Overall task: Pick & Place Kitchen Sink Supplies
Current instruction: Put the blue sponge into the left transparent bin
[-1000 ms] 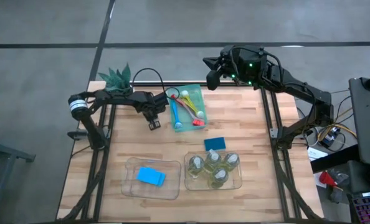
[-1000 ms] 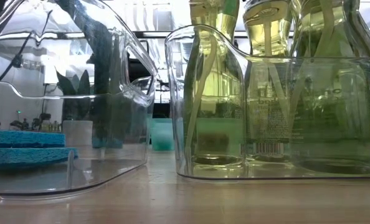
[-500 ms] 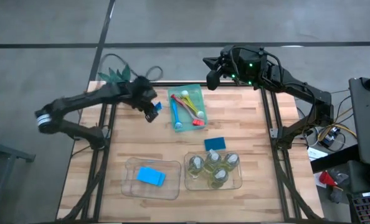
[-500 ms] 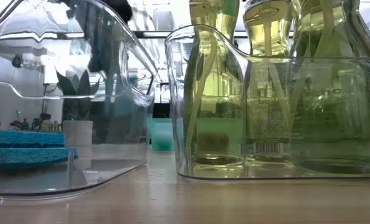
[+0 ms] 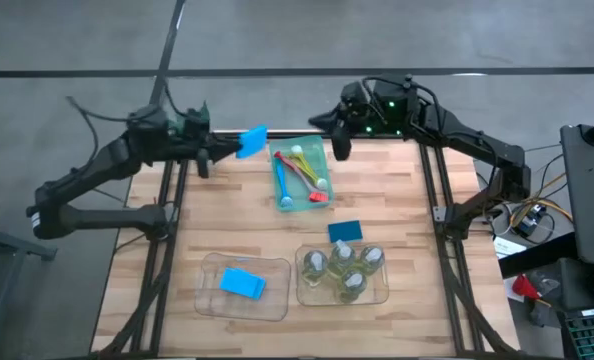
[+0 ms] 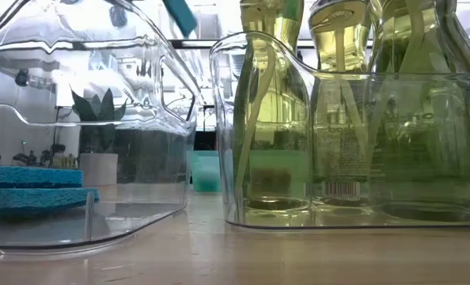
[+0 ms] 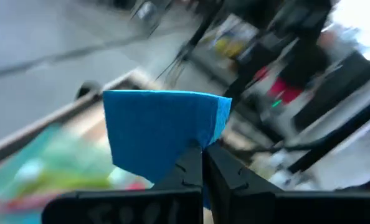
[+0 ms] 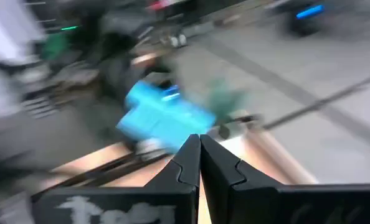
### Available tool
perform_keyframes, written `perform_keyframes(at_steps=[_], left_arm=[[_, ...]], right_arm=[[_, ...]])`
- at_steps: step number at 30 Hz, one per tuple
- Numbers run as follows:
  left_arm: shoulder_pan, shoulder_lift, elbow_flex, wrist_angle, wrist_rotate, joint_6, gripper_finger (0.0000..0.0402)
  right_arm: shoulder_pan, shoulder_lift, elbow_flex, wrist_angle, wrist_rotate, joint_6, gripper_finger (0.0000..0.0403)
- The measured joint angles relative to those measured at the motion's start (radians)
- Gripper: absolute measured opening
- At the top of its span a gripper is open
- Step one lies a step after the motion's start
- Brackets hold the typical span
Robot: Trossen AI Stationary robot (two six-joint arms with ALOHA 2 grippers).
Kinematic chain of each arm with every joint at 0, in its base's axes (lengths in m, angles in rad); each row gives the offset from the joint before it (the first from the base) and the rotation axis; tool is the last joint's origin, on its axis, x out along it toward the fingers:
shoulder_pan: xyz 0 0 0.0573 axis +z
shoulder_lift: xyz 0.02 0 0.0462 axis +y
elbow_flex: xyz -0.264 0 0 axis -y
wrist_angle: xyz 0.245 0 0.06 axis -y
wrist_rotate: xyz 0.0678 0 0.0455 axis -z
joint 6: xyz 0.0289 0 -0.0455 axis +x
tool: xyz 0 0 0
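My left gripper is raised above the table's far left part, shut on a flat blue sponge, which also shows in the left wrist view and at the top of the low view. My right gripper hovers shut over the far edge beside the green tray, where the blue, red and yellow-handled brushes lie. A second sponge lies flat on the wood. Two more sponges lie stacked in the left clear bin. Several bottles of yellow-green liquid stand in the right clear bin. My left gripper pinches the blue sponge between its two fingers at one edge. The sponge is lifted clear of the table and sticks out beyond the fingertips, toward the tray.
The potted plant stands at the far left corner, just behind my left arm. The two clear bins sit side by side near the near edge. Bare wood lies between tray and bins and on the right side.
My left gripper rose from the table beside the tray, moved toward the far left edge and turned, carrying the blue sponge up clear of the wood. My right gripper shifted slightly left along the far edge.
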Motion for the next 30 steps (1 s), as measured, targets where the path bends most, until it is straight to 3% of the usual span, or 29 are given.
perform_keyframes(at_steps=[5, 8, 12, 16, 20, 26, 30], left_arm=[[0.000, -0.045, -0.001, 0.182, 0.088, -0.059, 0.0001], [0.000, -0.049, -0.002, 0.287, 0.156, -0.097, 0.0001], [-0.012, -0.041, -0.003, 0.424, 0.224, -0.157, 0.0001], [-0.028, -0.040, -0.003, 0.536, 0.263, -0.188, 0.0001], [-0.046, -0.039, -0.003, 0.585, 0.279, -0.196, 0.0001], [-0.064, -0.012, -0.006, 0.597, 0.283, -0.226, 0.0001], [-0.093, 0.009, -0.006, 0.655, 0.299, -0.228, 0.0001]], right_arm=[[-0.023, 0.043, 0.000, 0.079, -0.377, 0.076, 0.0008], [-0.022, 0.072, 0.000, 0.153, -0.489, 0.136, 0.0008], [-0.022, 0.108, 0.000, 0.191, -0.513, 0.248, 0.0009], [-0.023, 0.126, -0.001, 0.202, -0.546, 0.259, 0.0028], [-0.021, 0.129, 0.000, 0.301, -0.591, 0.324, 0.0077], [-0.008, 0.131, 0.000, 0.487, -0.571, 0.360, 0.0169], [-0.009, 0.140, 0.001, 0.501, -0.565, 0.393, 0.0217]])
